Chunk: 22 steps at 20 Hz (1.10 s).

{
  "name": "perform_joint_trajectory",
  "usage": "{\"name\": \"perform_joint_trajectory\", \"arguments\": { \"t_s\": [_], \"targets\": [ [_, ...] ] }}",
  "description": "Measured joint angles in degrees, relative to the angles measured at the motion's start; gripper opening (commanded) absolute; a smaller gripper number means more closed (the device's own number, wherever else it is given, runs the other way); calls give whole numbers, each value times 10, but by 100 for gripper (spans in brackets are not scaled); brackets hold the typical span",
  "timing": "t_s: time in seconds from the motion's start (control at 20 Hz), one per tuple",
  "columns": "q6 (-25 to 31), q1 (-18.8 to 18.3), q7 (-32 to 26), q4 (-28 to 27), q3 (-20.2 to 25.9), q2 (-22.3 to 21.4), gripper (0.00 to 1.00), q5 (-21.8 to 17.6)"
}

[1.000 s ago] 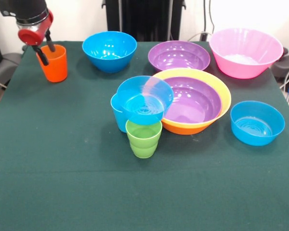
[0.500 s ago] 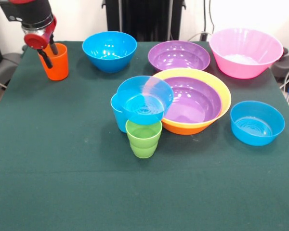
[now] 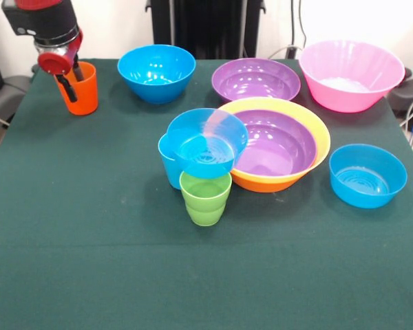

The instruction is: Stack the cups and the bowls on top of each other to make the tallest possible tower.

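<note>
- Watch the tower risk: the tilted blue bowl point(image 3: 206, 143) at frame centre leans on the green cup point(image 3: 206, 198) and light blue cup point(image 3: 169, 165), touching the orange-yellow bowl point(image 3: 315, 148); any added weight could slide it off.
- At upper left, your gripper point(image 3: 70, 81) is open at the orange cup's rim, one finger inside; I judge a rim-only hold could let the glossy cup twist or slip.
</note>
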Motion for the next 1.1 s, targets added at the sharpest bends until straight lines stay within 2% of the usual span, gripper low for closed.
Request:
{"name": "perform_joint_trajectory", "arguments": {
  "t_s": [0.7, 0.75, 1.1],
  "targets": [
    [-10, 0, 0, 0, 0, 24, 100, -8],
    [-10, 0, 0, 0, 0, 24, 0, -8],
    [-10, 0, 0, 0, 0, 23, 0, -8]
  ]
}}
